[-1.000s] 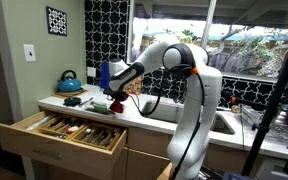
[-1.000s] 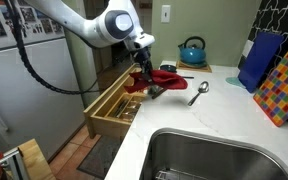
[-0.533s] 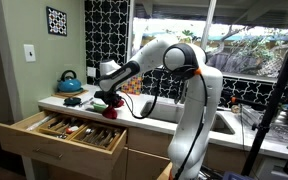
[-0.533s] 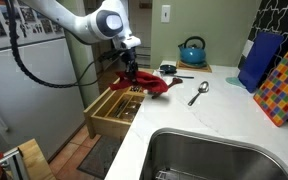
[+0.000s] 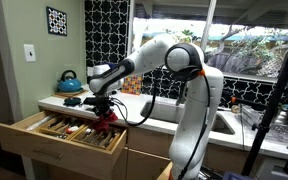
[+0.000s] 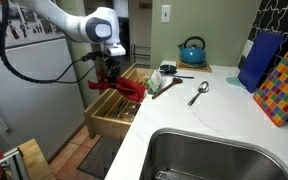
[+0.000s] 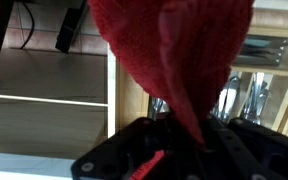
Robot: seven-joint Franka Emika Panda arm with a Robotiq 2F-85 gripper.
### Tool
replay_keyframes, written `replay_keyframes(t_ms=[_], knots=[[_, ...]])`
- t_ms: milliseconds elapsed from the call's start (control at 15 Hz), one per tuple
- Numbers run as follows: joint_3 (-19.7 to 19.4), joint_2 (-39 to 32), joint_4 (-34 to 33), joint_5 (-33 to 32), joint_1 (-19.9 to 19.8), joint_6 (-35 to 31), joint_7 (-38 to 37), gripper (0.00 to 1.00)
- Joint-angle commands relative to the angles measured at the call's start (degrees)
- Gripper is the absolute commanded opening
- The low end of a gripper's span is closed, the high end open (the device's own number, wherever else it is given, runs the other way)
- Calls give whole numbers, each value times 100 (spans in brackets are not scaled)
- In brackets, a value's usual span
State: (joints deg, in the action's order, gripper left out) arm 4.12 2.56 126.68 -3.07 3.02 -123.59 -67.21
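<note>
My gripper (image 6: pixel 110 73) is shut on a red cloth (image 6: pixel 125 87) and holds it in the air over the open wooden drawer (image 6: pixel 112 107). The cloth hangs down from the jaws toward the cutlery in the drawer. In an exterior view the gripper (image 5: pixel 106 104) and the cloth (image 5: pixel 109 120) are above the drawer (image 5: pixel 44 135). In the wrist view the red cloth (image 7: pixel 174 55) fills the upper middle of the picture, pinched between the jaws (image 7: pixel 189 135), with the drawer's compartments behind it.
On the white counter (image 6: pixel 219 110) lie a metal spoon (image 6: pixel 199 93) and a dark utensil (image 6: pixel 167 87). A blue kettle (image 6: pixel 192 51) stands at the back. A sink (image 6: pixel 214 155) is in the counter. A colourful board (image 6: pixel 283 88) leans at the wall.
My gripper has carried the red cloth off the counter and out over the open drawer, away from the spoon and the kettle.
</note>
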Motion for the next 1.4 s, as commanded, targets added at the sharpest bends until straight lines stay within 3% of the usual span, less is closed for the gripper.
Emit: replay_keyframes(t_ms=[0,200,533,800,1000,1333], knots=[[-9,-120,152,793,40,29,622,3],[-27,-432,160,850,20,-155,766,3],[-137,-1184,139,235,73,-1148,770,3],[-445,-1757,89,-606,177,-2181,573,3],[-731,-2153,-72,-924,303,-2522,468,3],[-993,-2679,-358,-835,508,-2989,543,3]])
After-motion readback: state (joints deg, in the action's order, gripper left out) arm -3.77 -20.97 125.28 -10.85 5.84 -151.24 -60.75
